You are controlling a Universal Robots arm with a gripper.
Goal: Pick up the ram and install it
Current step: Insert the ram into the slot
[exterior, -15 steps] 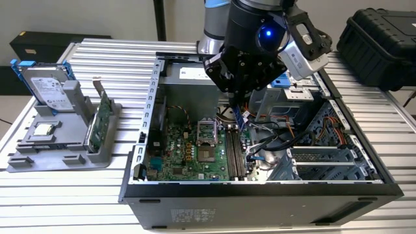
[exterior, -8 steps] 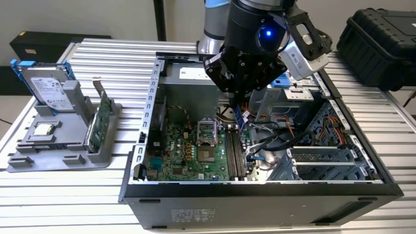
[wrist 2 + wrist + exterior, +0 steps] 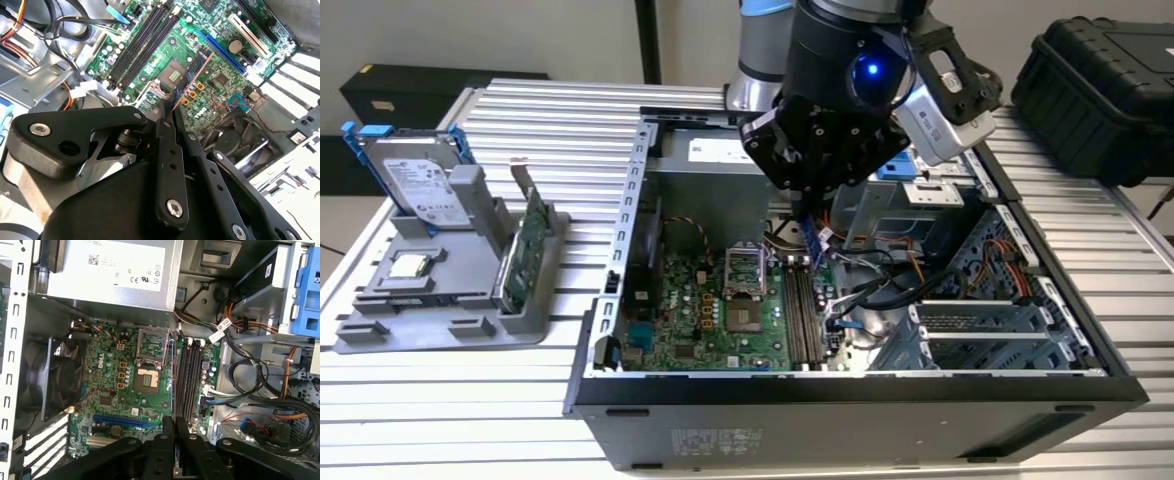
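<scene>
1. In the second wrist view the gripper (image 3: 169,111) has its fingers closed on the ram (image 3: 190,76), a thin blue stick seen edge-on, held above the motherboard (image 3: 210,50); its free end hangs over the processor socket (image 3: 174,76), beside the empty memory slots (image 3: 141,46).
2. In the first wrist view the ram (image 3: 173,377) is a narrow blue edge running between the socket (image 3: 148,380) and the slots (image 3: 189,380); the power supply (image 3: 107,267) lies beyond the board.
3. The exterior view shows the arm reaching down into the open computer case (image 3: 854,385); to that view's left a grey stand (image 3: 447,300) holds a hard drive (image 3: 420,180) and a green card (image 3: 531,250).
4. Cables (image 3: 887,290) crowd the case just beside the slots.
</scene>
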